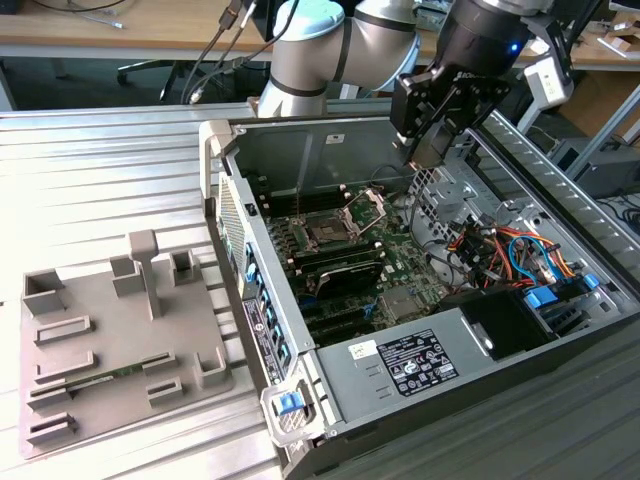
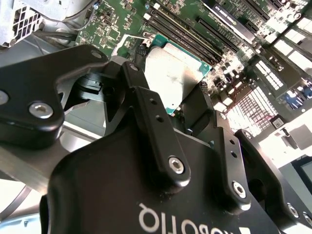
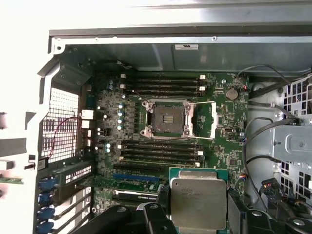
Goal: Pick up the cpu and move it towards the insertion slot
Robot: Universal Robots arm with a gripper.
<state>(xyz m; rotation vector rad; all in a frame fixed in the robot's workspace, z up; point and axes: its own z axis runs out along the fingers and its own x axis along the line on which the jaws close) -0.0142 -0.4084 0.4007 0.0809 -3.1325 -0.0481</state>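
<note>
Holding the cpu (image 3: 198,199) flat between its fingers (image 2: 197,107), the tool (image 3: 195,214) hangs above the open computer case (image 1: 330,150), with the insertion slot (image 3: 169,118) lying open, its metal plate swung aside, beyond the chip across the green board (image 3: 224,146).

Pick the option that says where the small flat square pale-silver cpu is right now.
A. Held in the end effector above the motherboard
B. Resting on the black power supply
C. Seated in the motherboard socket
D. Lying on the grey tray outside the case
A: in both wrist views the small flat square pale-silver cpu sits between the black end effector's fingers over the green motherboard, while the silver-framed square socket lies open and empty.
</note>
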